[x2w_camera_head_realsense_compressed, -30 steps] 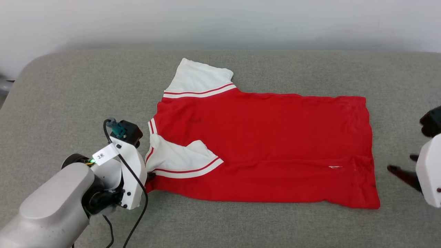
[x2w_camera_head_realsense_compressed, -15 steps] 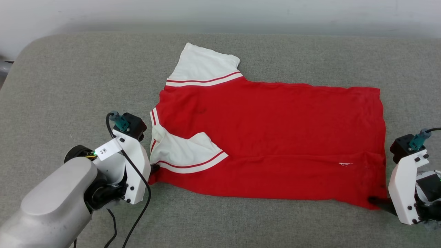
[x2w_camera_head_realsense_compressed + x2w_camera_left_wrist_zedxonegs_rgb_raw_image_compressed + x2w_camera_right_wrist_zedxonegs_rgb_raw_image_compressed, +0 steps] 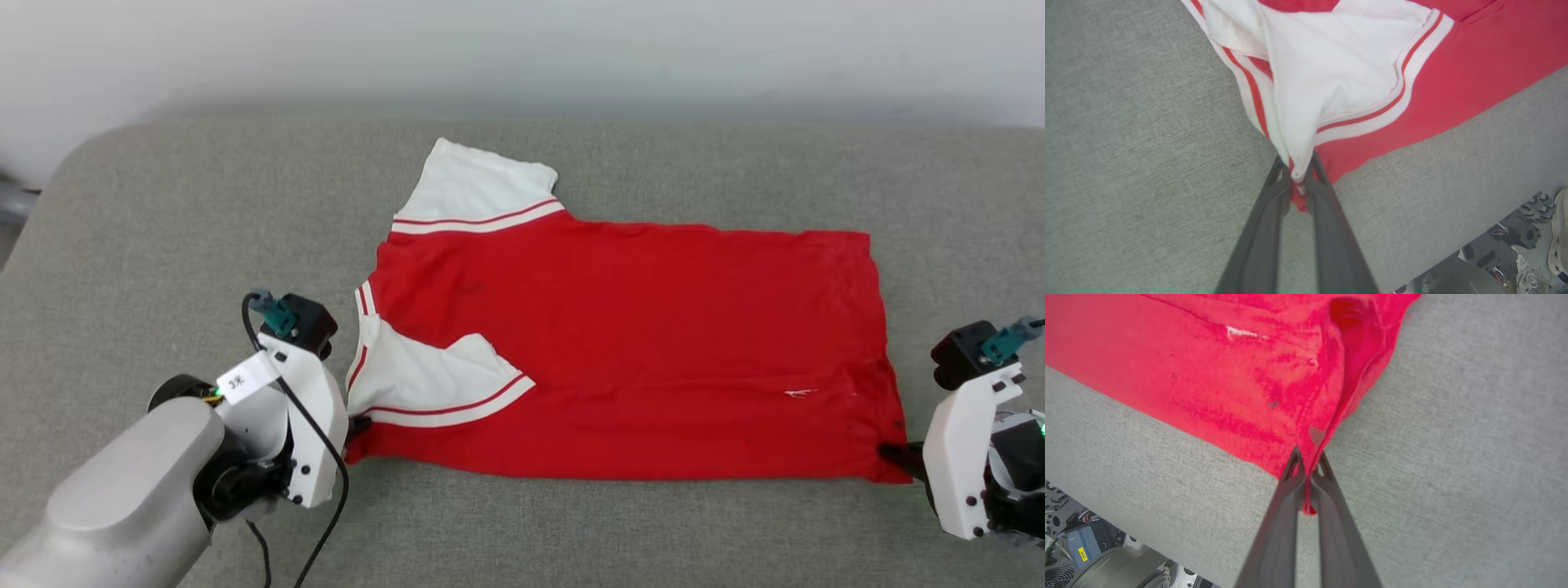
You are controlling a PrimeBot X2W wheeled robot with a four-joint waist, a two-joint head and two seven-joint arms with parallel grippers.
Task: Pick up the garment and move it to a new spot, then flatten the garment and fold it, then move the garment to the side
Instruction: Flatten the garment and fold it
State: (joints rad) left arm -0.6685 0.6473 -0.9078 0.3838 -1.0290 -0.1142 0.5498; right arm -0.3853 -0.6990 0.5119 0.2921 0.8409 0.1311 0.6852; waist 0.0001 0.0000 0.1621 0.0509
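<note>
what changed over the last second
The right end effector came in from the right and closed on the near hem corner of the bright red T-shirt with white sleeves. The left end effector stays clamped on the near sleeve-side corner.

Grey woven-fabric surface (image 3: 163, 204) with rounded corner, pale plain wall (image 3: 522, 49) behind, soft even light.

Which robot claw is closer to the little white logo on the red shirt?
Right. The right gripper pinches the garment at its hem corner, close to the logo; the left gripper pinches the sleeve end, far across it.
</note>
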